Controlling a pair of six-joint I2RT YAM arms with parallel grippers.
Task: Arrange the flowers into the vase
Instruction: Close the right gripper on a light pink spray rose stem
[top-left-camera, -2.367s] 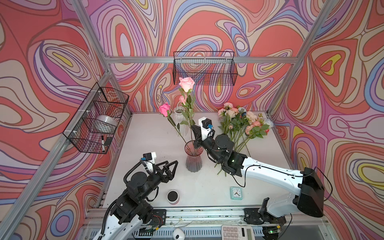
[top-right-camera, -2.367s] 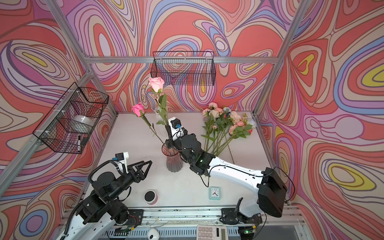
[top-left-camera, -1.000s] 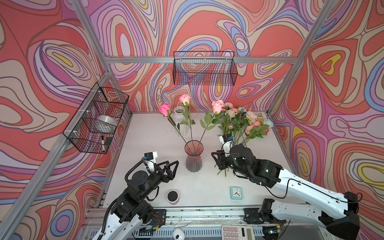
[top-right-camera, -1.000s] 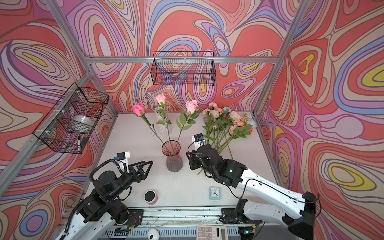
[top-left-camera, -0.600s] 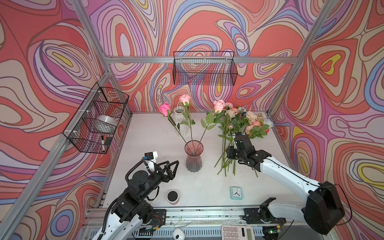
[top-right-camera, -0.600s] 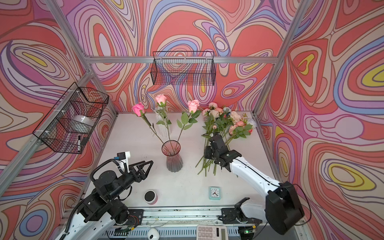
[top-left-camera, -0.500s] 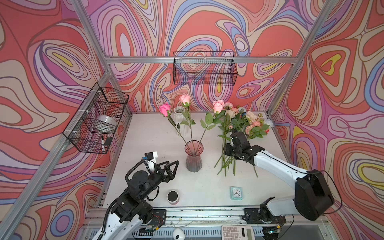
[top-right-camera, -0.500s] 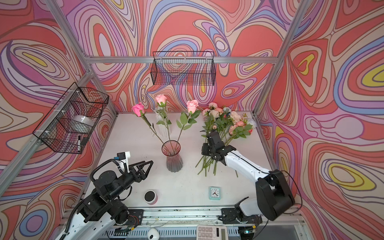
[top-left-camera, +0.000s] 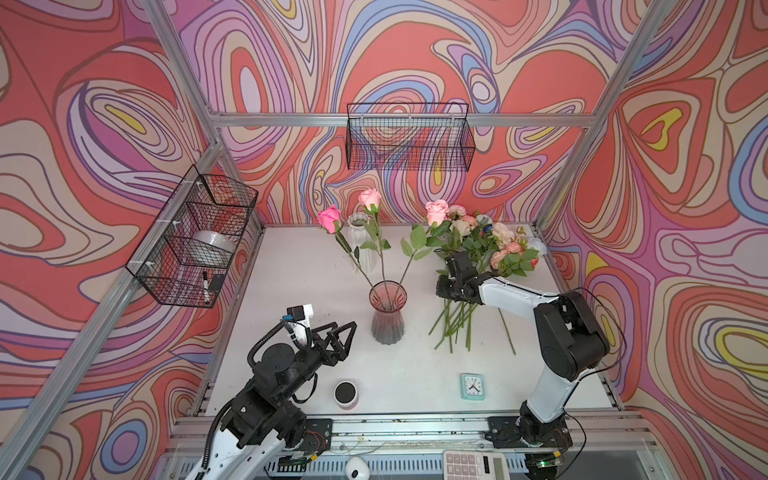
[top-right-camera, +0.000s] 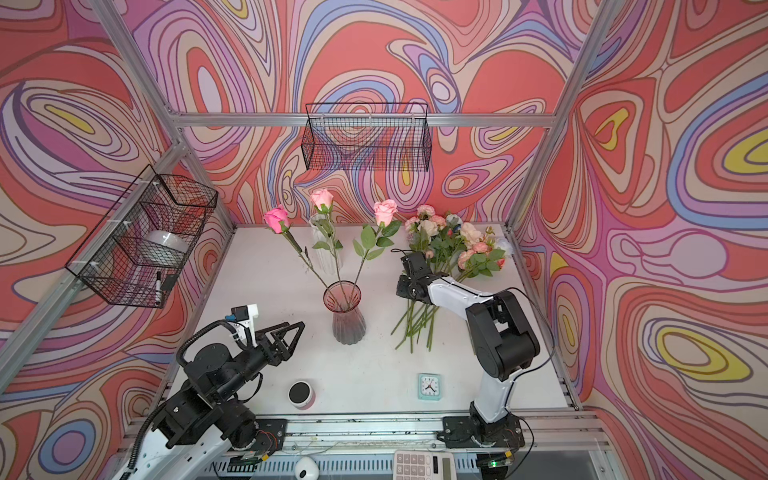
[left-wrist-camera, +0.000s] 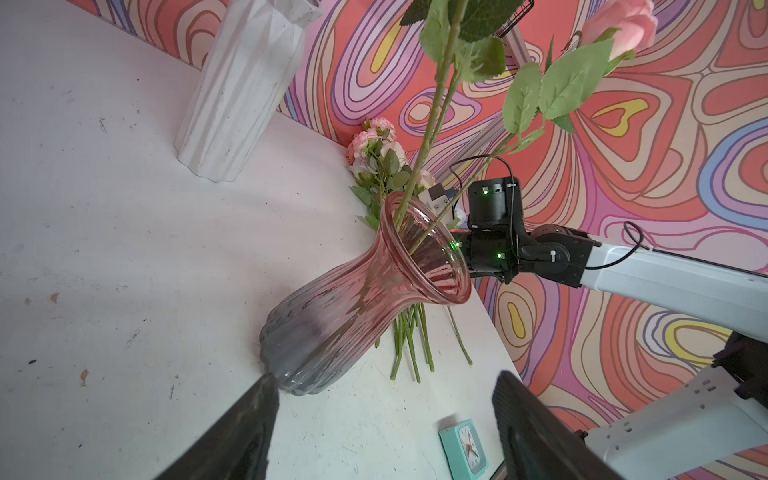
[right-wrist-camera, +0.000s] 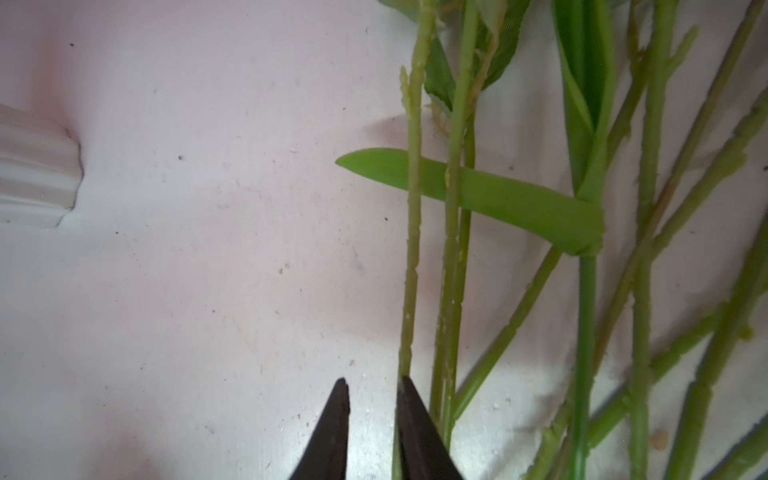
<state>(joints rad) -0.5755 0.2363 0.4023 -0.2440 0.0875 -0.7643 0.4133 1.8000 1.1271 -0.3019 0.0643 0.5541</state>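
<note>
R gripper (right-wrist-camera: 372, 380): jaws nearly together, only a slit of bare table (right-wrist-camera: 187, 270) between tips; outermost stem (right-wrist-camera: 412, 249) runs into one tip and vanishes behind it; can't tell if pinched. Remaining flowers (top-left-camera: 482, 249) lie flat just beside, stems crossing; 3 roses (top-left-camera: 435, 210) stand in vase (top-left-camera: 386, 309). L gripper (top-left-camera: 340, 332) wide open, empty, near vase. To do well: check one stem only is caught; raise slowly, heads likely tangle; cut end leads into vase mouth.

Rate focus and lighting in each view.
Both top views: even light, sharp, faint shadows under the pink ribbed glass vase; left wrist view: vase rim crisp, left gripper blurred; right wrist view: green flower stems soft, pinkish cast on white table.
</note>
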